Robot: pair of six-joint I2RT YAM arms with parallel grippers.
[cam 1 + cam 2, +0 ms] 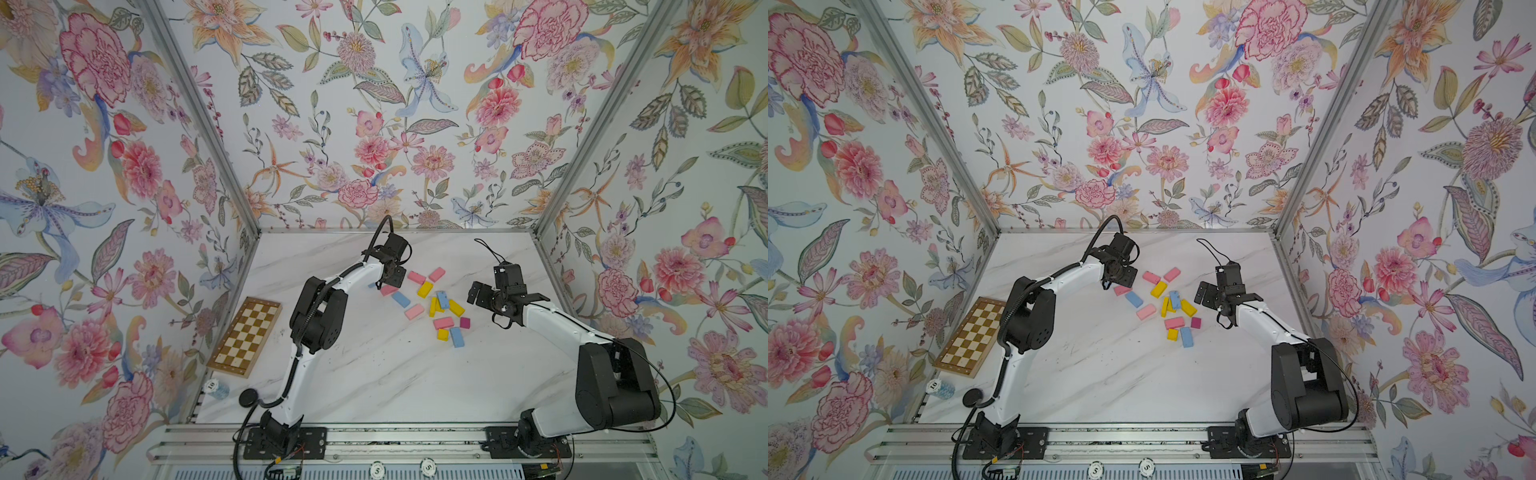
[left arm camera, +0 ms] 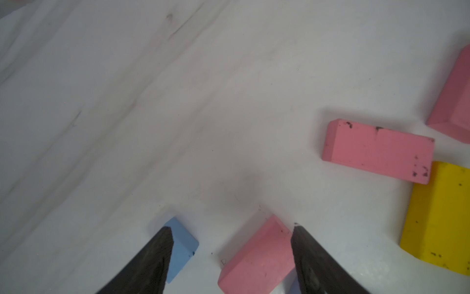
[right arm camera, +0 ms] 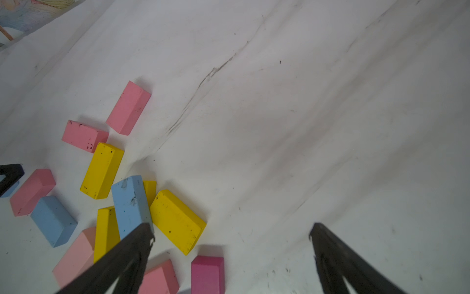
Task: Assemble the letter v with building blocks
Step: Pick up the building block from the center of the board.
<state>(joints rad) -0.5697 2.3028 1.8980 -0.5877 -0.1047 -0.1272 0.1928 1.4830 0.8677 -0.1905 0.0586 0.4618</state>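
Now we straddle a pink block (image 2: 256, 257) with our parted left gripper (image 2: 232, 227) to pinch it, while our right gripper (image 3: 232, 227) gapes empty.

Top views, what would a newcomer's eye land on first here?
Most likely the loud floral wallpaper on all three walls. Next, the bright pink, blue and yellow building blocks scattered across the middle of the white marble table, with the left gripper open around a pink block. A checkered board lies by the left wall.
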